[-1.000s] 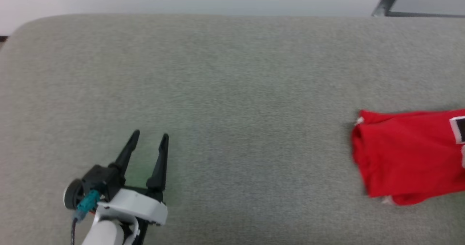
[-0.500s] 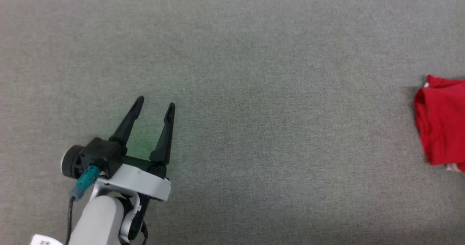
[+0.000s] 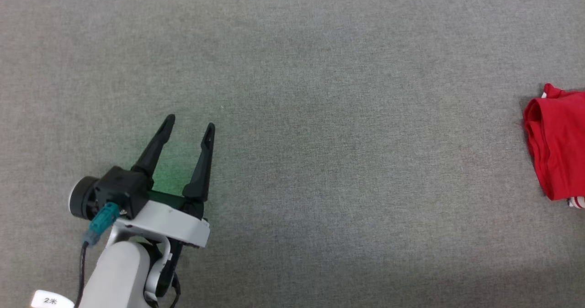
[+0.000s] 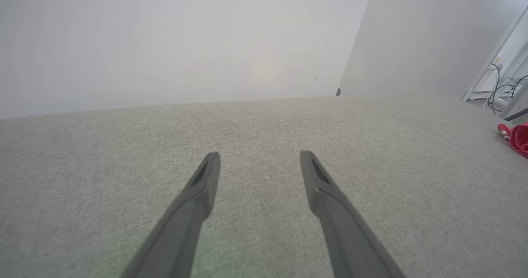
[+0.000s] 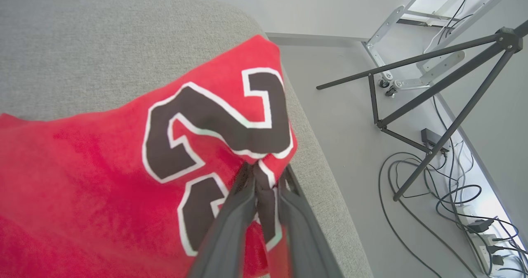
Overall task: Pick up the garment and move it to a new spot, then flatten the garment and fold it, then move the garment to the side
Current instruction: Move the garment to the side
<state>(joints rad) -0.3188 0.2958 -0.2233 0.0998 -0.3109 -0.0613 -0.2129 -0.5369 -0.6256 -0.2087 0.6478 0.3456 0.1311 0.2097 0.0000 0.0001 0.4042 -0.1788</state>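
While the red garment [image 5: 103,166] lies on the grey fabric-covered surface [image 3: 320,116], we see from the right wrist view that it is a soft red jersey with large black numerals outlined in white, its cloth bunched into loose folds. In the head view the garment [image 3: 557,148] shows as a folded red bundle with a sliver of white striped trim at its lower corner. It sits near the surface's rounded corner, and the floor drops away just beside it. The right end effector [image 5: 267,170] is on the garment itself, its two dark fingers pinched close together on a raised fold at the edge of the black numeral, so it is grasping the cloth. The left end effector [image 3: 190,120] is well apart from the garment, across a broad stretch of bare grey fabric. It is released, its fingers spread wide with nothing between them. Its own wrist view shows the left end effector [image 4: 259,155] low over the surface, with the garment [image 4: 517,137] as a small red patch far off.
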